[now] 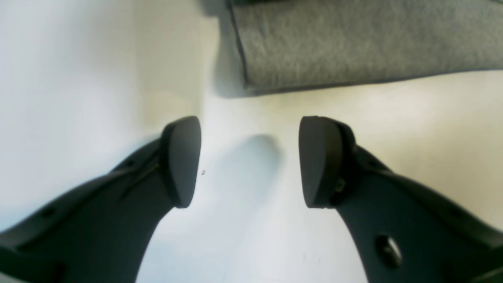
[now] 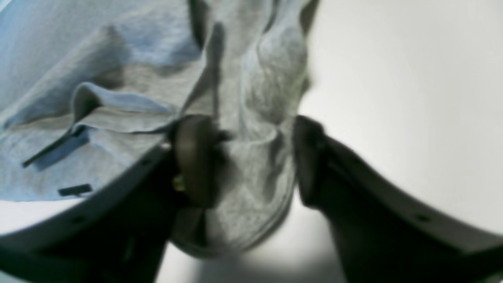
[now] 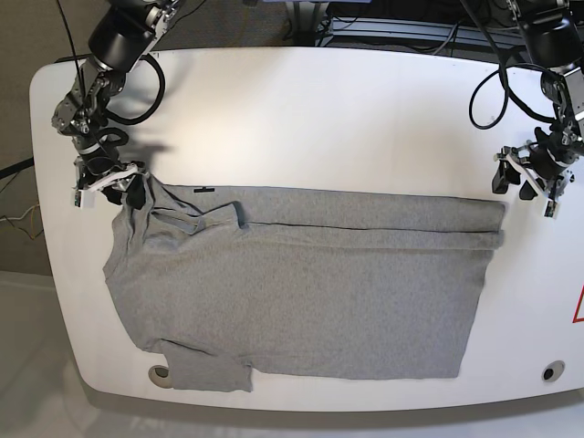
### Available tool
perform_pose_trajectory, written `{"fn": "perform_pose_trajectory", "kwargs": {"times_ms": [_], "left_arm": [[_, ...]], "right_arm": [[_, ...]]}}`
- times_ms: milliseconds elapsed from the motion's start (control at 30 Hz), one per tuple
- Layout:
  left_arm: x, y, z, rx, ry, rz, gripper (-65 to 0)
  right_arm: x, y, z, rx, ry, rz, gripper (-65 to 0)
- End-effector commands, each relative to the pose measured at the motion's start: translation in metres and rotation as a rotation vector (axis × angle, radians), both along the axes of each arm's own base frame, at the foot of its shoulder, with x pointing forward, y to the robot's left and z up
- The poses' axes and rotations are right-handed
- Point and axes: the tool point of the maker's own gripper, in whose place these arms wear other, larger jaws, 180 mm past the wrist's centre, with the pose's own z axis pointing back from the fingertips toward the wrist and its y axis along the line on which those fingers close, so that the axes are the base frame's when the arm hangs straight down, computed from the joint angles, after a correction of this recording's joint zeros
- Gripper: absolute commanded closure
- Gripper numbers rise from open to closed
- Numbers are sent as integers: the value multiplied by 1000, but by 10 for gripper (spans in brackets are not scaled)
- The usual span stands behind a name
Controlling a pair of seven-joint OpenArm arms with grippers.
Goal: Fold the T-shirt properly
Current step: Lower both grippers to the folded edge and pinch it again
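The heather-grey T-shirt [image 3: 301,283] lies spread on the white table [image 3: 319,109], plain side up, with its far long edge folded over into a band. My right gripper [image 3: 114,187] is at the shirt's far left corner. In the right wrist view a bunched fold of the T-shirt [image 2: 255,118] fills the gap of the right gripper [image 2: 251,161], with both pads against the cloth. My left gripper [image 3: 526,187] hovers just past the shirt's far right corner. In the left wrist view the left gripper [image 1: 249,157] stands open over bare table, the T-shirt [image 1: 353,43] edge just ahead.
A small black label [image 3: 203,190] lies at the shirt's folded far edge. Round holes [image 3: 548,371] sit near the table's front corners, and a red marking [image 3: 578,306] is at the right edge. Cables [image 3: 493,82] hang behind both arms.
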Motion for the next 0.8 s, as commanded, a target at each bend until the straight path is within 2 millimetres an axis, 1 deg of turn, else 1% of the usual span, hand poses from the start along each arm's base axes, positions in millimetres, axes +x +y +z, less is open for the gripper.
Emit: {"fn": "perform_pose_trajectory", "kwargs": {"times_ms": [0, 100, 167, 367, 500, 633, 767], "left_arm": [[13, 8, 21, 13, -62, -8, -372], [15, 7, 23, 10, -65, -10, -370], [25, 11, 27, 14, -79, 12, -355], [35, 16, 31, 9, -92, 37, -351], [39, 20, 27, -4, -85, 62, -354], [46, 19, 20, -30, -82, 84, -360], [52, 17, 19, -53, -84, 101, -362]], "right_arm": [[-2, -3, -2, -29, 38, 15, -227], [-2, -4, -1, -33, 37, 16, -154], [-2, -7, 2, -49, 28, 16, 0], [-2, -9, 2, -65, 31, 20, 0], [-3, -10, 1, -67, 33, 18, 0], [-2, -10, 1, -65, 34, 16, 0], [-2, -10, 1, -65, 35, 16, 0]]}}
